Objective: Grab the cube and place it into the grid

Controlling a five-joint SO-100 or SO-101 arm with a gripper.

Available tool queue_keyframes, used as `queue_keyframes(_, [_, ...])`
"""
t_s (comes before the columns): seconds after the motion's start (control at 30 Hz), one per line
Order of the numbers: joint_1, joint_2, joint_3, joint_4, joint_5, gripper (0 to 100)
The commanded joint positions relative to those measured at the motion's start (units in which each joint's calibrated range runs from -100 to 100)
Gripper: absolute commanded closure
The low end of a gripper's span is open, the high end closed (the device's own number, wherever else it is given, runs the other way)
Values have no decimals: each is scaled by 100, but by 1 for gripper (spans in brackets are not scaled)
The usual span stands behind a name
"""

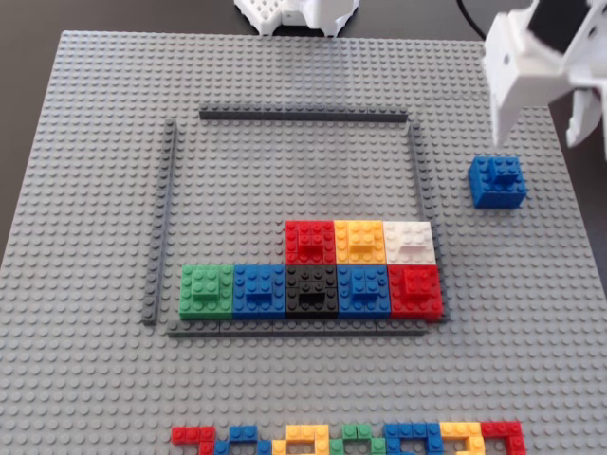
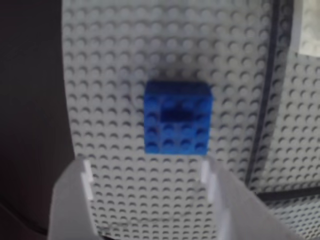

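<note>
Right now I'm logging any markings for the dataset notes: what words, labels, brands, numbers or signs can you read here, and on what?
None can be read in either view.
The cube shows only plain studs; any stud embossing is too small in the fixed view and blurred in the wrist view.
The blocks inside the grid, the baseplate and the gripper carry no visible text.

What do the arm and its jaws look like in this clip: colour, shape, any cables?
The arm is white, angular plastic with a dark block near the top in the fixed view. A black cable runs behind it. In the wrist view the gripper shows two pale, flat jaws with ridged inner edges. No markings visible.
</note>
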Motion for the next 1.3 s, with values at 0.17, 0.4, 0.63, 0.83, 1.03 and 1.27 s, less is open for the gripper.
queue_keyframes(0.17, [80,32,-169,-86,-5,73])
queue_keyframes(0.4, [87,161,-70,-173,-15,73])
queue_keyframes(0.63, [95,247,-6,-242,-24,73])
queue_keyframes(0.83, [102,307,75,-305,-39,73])
queue_keyframes(1.03, [102,307,148,-320,-24,75])
queue_keyframes(1.27, [117,273,293,-349,-15,85])
